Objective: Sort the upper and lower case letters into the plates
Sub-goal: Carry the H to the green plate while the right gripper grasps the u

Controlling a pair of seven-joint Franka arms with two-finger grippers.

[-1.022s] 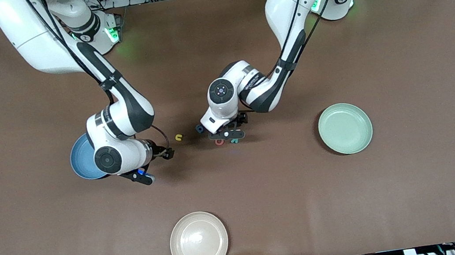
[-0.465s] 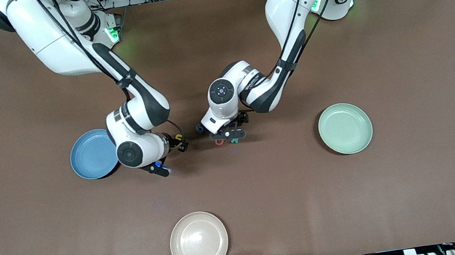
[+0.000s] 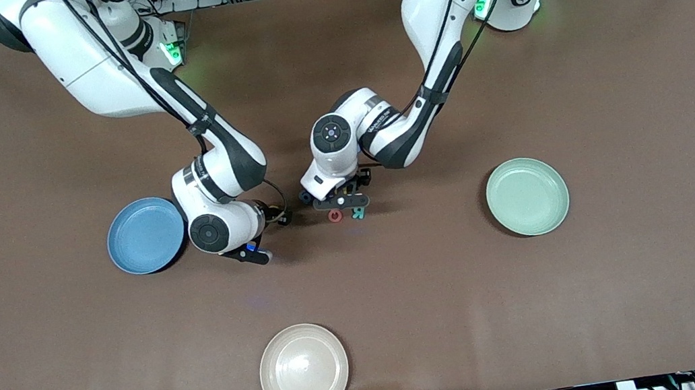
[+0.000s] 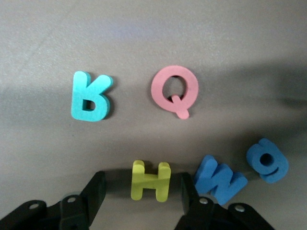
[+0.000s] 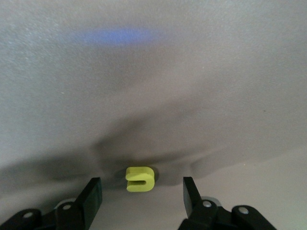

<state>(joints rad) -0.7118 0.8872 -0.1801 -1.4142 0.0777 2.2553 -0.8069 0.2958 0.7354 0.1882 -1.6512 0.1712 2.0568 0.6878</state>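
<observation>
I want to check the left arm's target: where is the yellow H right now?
The yellow H lies on the table between the open left gripper's fingers in the left wrist view, beside the blue letter w, with the pink Q nearby.

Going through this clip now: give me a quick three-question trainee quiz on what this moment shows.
1. True or false: the yellow H lies between the left gripper fingers.
2. Which letter sits between the right gripper fingers? A) yellow u B) pink Q C) teal R
3. Fill in: the blue plate, the green plate and the cream plate all hold ____ letters.

Key: 1 true; 2 A; 3 no.
</observation>
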